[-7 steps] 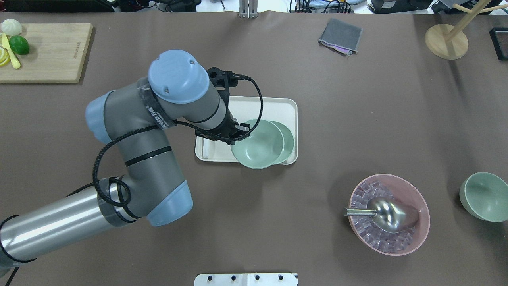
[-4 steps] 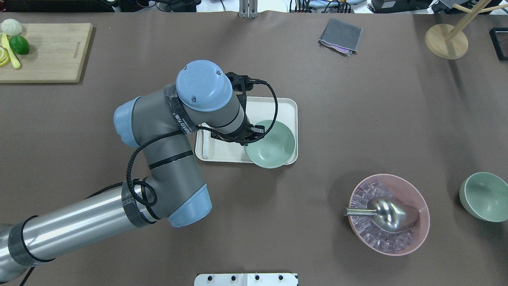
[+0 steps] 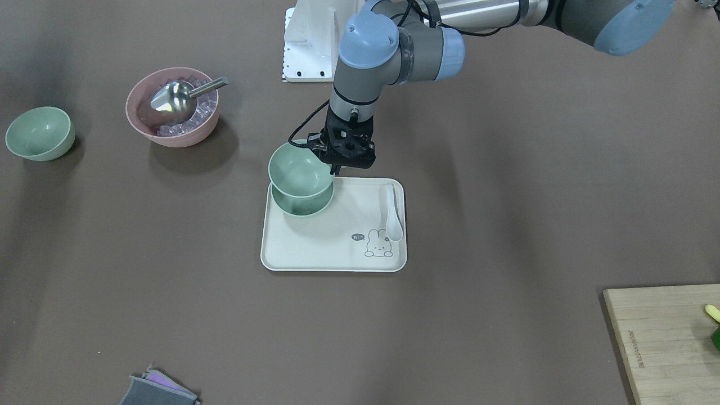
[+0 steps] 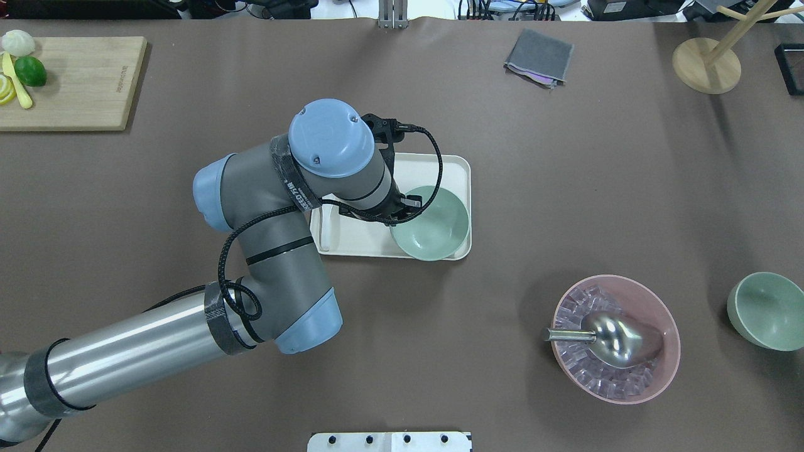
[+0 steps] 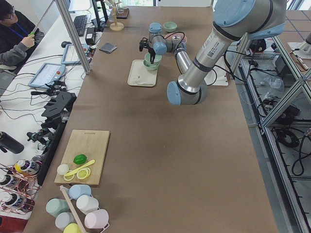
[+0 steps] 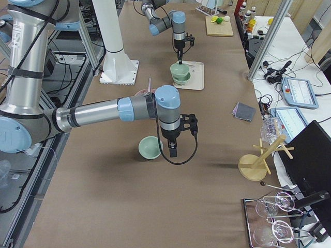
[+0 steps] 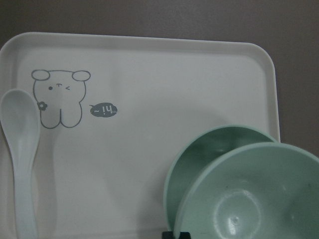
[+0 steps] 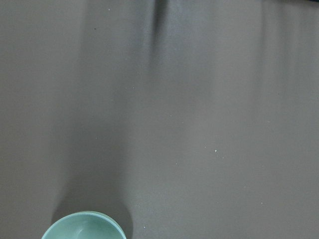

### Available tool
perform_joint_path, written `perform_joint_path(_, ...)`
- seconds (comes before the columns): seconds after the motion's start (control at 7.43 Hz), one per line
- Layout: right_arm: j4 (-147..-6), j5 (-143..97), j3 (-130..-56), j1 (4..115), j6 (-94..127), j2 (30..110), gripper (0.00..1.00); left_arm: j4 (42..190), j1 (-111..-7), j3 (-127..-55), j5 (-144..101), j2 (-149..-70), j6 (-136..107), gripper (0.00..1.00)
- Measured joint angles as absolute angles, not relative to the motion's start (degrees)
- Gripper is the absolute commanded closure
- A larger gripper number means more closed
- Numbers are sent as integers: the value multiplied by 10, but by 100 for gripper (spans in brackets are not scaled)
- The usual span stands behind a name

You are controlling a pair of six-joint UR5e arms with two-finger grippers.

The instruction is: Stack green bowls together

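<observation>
We have swung our left arm (image 4: pixel 276 207) toward 3 o'clock in the overhead view, carrying the held green bowl (image 4: pixel 433 226) across the tray (image 4: pixel 440 169). It now covers the second green bowl (image 3: pixel 304 208), whose rim earlier showed as a crescent at 3 o'clock.

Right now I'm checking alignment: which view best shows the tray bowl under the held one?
Front-facing: the tray bowl shows from under the held bowl, both fully in frame. The left wrist view shows a closer crescent, cropped; overhead, the held bowl hides it; the side views show it tiny.
</observation>
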State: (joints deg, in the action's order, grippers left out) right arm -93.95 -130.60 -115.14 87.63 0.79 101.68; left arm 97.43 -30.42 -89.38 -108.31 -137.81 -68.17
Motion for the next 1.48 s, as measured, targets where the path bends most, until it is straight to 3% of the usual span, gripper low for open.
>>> perform_joint_path(1.48, -939, -1307, -1151, 876, 8, 1015, 0, 995, -304, -846, -1074, -1393, -682, 100)
